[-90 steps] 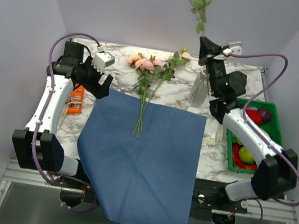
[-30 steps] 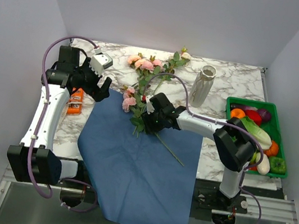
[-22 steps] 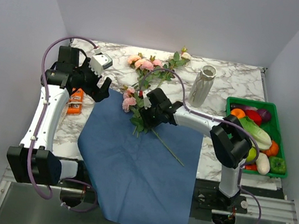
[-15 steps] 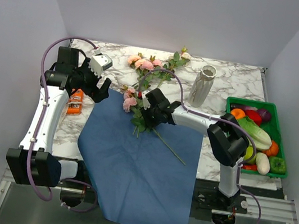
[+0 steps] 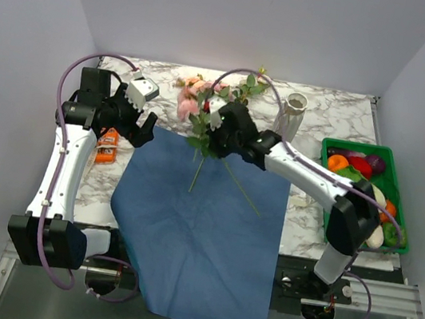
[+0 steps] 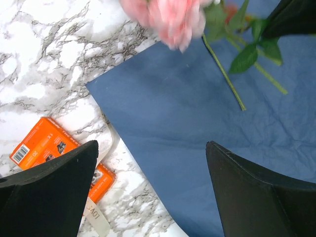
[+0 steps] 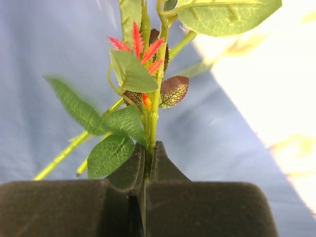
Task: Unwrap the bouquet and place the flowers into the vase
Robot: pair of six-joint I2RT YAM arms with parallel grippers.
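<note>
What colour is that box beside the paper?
Box is orange; best in left wrist view.

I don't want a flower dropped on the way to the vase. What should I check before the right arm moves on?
1. Right fingers shut on a flower stem: ok.
2. Only one stem pinched: cannot tell.
3. Stem ends lifted clear of the blue paper: cannot tell.
4. Vase upright, mouth unblocked: ok.
5. Left fingers open, well apart from that stem: ok.
</note>
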